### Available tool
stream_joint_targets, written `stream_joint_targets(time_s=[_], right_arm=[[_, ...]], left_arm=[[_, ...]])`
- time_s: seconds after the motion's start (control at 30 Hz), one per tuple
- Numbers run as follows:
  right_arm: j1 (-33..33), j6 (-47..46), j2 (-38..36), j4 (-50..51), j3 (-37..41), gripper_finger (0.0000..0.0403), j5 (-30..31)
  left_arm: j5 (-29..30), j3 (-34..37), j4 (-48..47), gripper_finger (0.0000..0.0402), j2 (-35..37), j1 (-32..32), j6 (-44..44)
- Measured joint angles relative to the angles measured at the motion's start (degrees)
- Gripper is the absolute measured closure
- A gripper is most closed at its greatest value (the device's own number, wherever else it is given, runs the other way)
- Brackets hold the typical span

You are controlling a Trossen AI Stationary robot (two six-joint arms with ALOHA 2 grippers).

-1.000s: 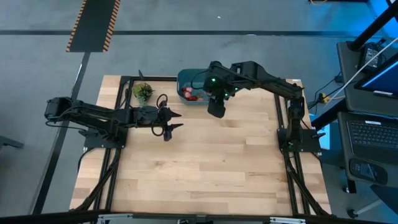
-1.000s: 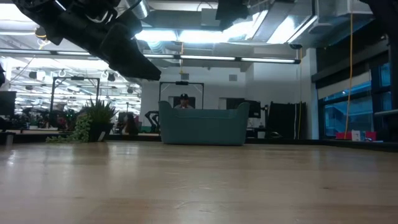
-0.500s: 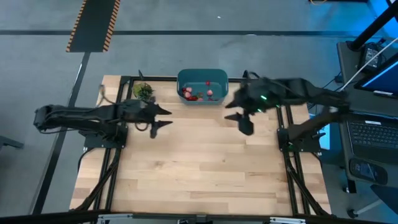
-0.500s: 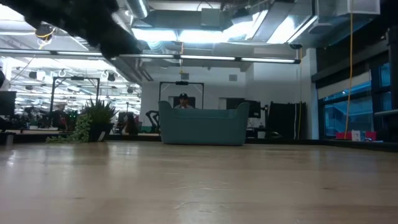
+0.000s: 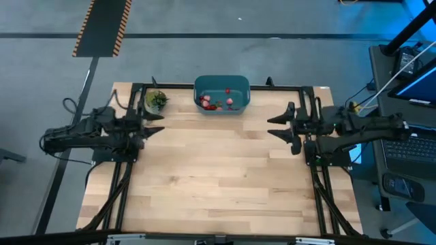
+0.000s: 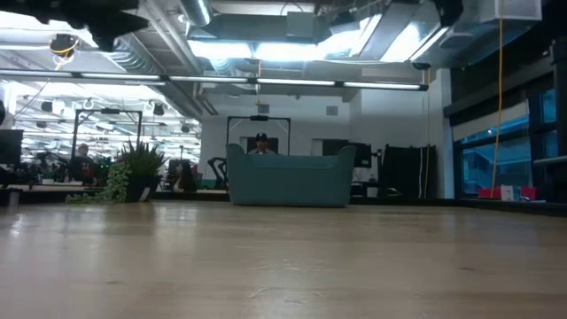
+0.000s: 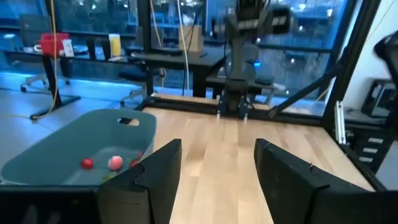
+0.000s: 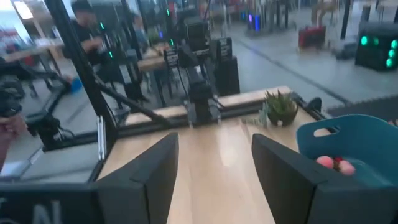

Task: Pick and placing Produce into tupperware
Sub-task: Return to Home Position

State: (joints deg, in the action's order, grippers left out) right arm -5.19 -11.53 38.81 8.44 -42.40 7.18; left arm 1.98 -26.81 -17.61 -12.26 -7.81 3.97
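Two dark jointed arms [image 5: 88,133], black cables [image 5: 68,104], broad matte-black fingers [image 7: 158,180]

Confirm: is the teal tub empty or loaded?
Loaded. The teal tub holds several small red and pink produce pieces on its floor; exact count cannot be told.

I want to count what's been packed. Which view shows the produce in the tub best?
The high view: it looks straight down into the tupperware, showing the produce lying inside. Both wrist views catch only a few pieces over the rim; the low view shows just its outer wall.
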Motion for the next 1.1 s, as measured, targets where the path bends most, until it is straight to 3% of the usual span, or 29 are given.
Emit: stream_joint_targets(time_s=[0.27,0.6,0.93,1.1], right_arm=[[0.0,0.1,-11.81,-23.77,24.31,0.0196,-0.04],[0.12,2.73,-17.17,-40.92,41.17,0.0196,-0.08],[0.13,10.79,-17.75,-35.55,41.85,0.0196,1.43],[0.13,13.42,-17.77,-34.22,41.82,0.0196,5.11]], left_arm=[[0.02,3.32,0.19,0.0205,12.06,0.0,1.73],[0.17,13.03,12.51,0.0205,11.65,0.0,3.41],[0.3,20.38,14.12,0.0205,11.63,0.0,4.71],[2.62,24.12,14.19,0.0205,12.01,0.02,8.01]])
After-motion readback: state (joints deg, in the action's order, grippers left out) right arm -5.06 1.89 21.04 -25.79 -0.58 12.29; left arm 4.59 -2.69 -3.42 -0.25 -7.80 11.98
